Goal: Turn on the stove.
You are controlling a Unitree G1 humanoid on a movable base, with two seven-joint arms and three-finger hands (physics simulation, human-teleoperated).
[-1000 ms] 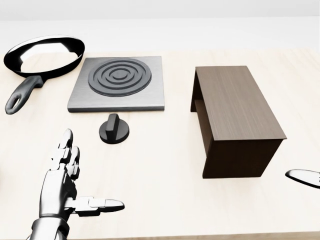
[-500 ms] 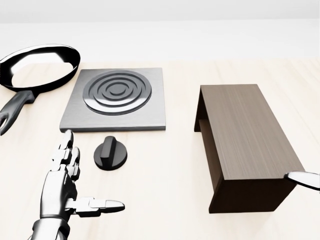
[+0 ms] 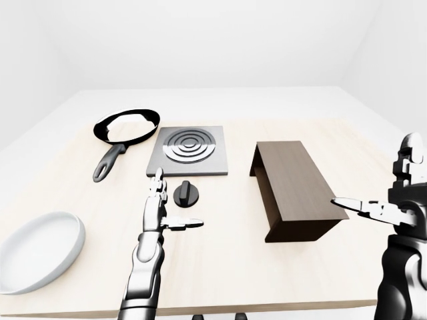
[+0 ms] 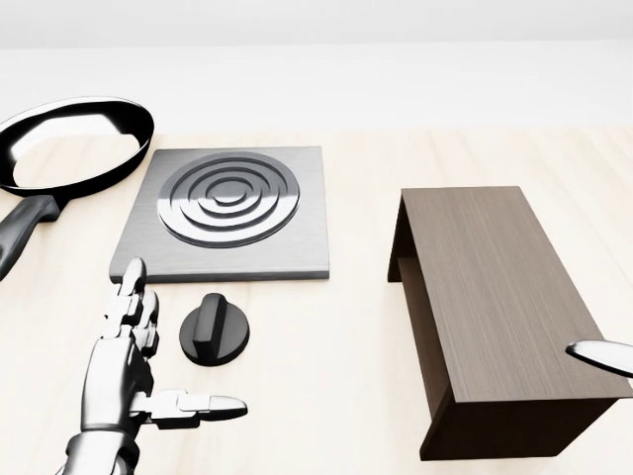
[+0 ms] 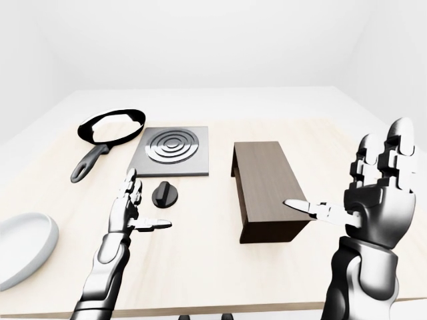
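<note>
Compared with the earlier head-view frames, the whole scene has slid downward and grown larger (the camera has advanced with the base; the objects themselves have not shifted on the table (image 4: 326,396)). The knob (image 4: 215,333) now sits lower in the head view, just right of the left hand (image 4: 127,371).

Stove (image 4: 229,213): a grey plate with concentric rings, lying flat near the upper left of the head view; its black knob rests on the table just below the plate's lower edge, detached from it. Left hand: fully spread, fingers (image 4: 132,302) pointing up the picture and thumb out to the right, holding nothing and not touching the knob. Right hand (image 5: 373,193): likewise spread and empty, raised well apart at the right, beyond the dark wooden stand (image 4: 499,297).

Also present: a frying pan (image 4: 74,143) left of the stove and a white bowl (image 3: 37,250) at the table's left edge.

Progress, as judged: only the approach is underway. The knob appears untouched; reaching it, closing the fingers round it and turning it all remain.
</note>
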